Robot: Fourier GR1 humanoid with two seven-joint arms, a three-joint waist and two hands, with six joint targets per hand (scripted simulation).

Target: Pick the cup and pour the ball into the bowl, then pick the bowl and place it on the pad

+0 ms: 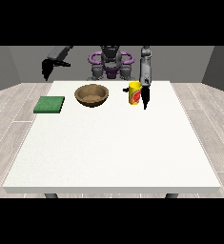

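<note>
Round wooden bowl, flat green square pad, yellow cylindrical cup on white bench; cup just beside robot hand at view's right, finger state indiscernible; other robot hand raised, well apart.

Hidden or unclear, front view

Yellow cup: inside not visible, so no ball can be made out. Black hand at the view's right beside the cup, contact uncertain. Black hand at the view's left: fingers too small to read.

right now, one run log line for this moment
phase: reaching | hand at the view's right: beside yellow cup | brown wooden bowl: on table | green square pad: bare
</note>
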